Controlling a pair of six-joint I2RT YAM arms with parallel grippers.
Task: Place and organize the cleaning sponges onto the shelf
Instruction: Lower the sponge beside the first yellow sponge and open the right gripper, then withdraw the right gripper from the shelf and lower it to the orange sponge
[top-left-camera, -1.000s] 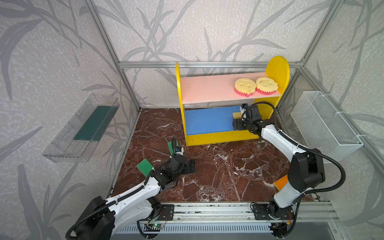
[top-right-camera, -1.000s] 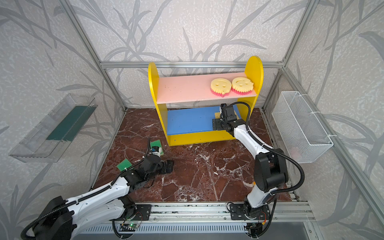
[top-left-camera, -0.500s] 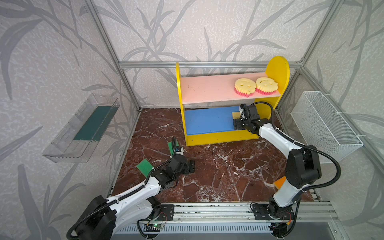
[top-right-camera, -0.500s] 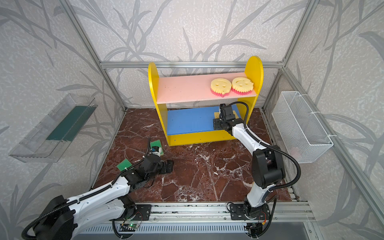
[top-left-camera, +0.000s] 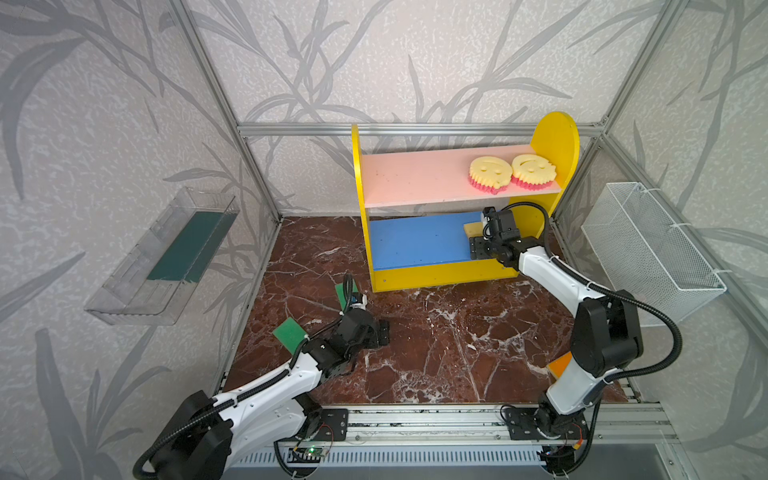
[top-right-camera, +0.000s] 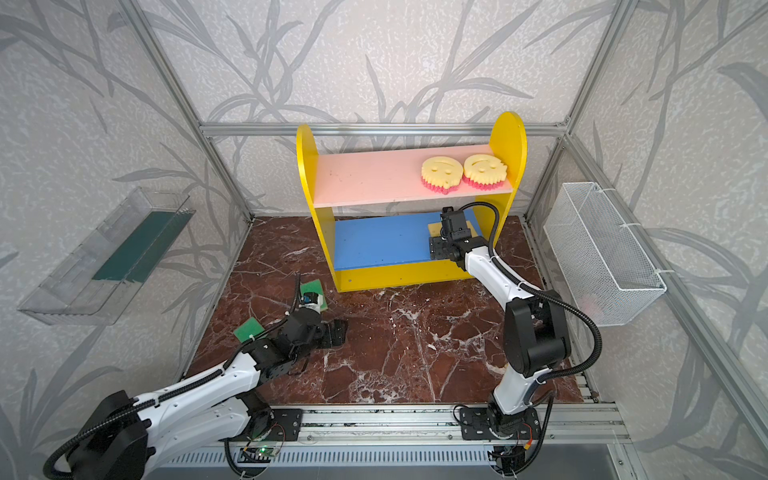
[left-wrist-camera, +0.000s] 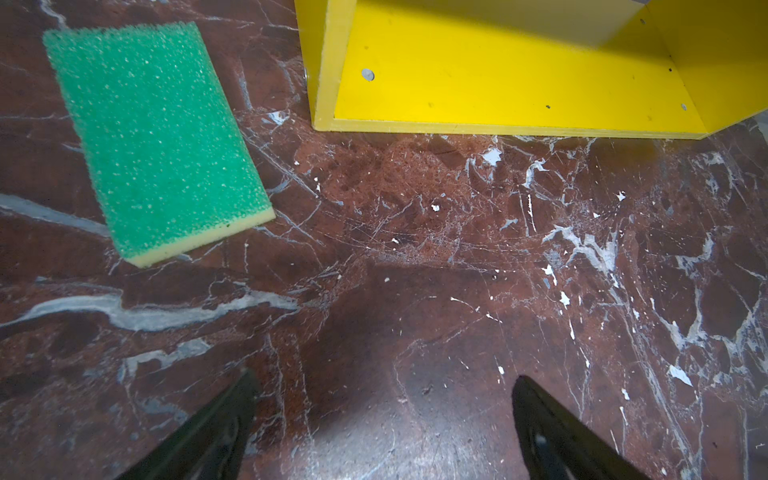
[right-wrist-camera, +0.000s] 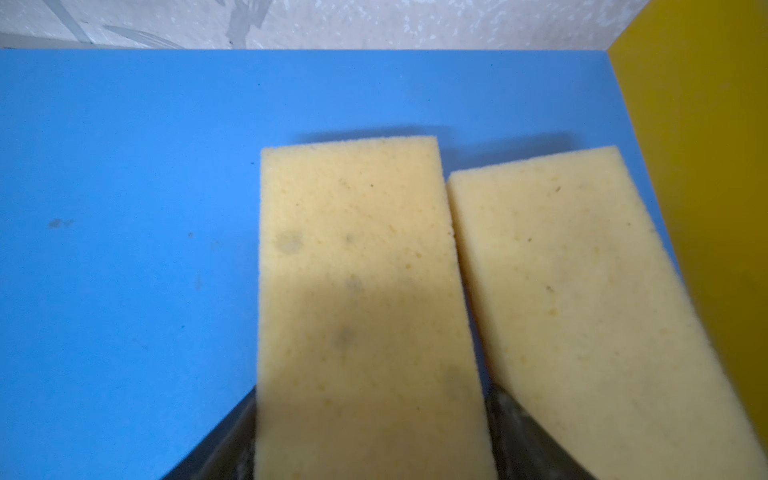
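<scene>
In both top views the yellow shelf (top-left-camera: 440, 276) stands centre-back on the table (top-left-camera: 436, 340), smiley sponges (top-left-camera: 490, 172) at the right of its pink upper board (top-left-camera: 415, 183), green sponges (top-left-camera: 289, 332) on the table lower left by the left claw (top-left-camera: 380, 332), the right claw (top-left-camera: 474, 246) at its blue lower board (top-left-camera: 415, 241). Left wrist view: the left claw (left-wrist-camera: 384, 376) gapes wide and empty, one of the green sponges (left-wrist-camera: 158, 137) near the shelf's corner. Right wrist view: two pale yellow sponges (right-wrist-camera: 561, 270) lie side by side on the blue lower board (right-wrist-camera: 124, 208); the right claw (right-wrist-camera: 370, 395) flanks the one farther from the yellow side wall, grip or mere touch unclear.
</scene>
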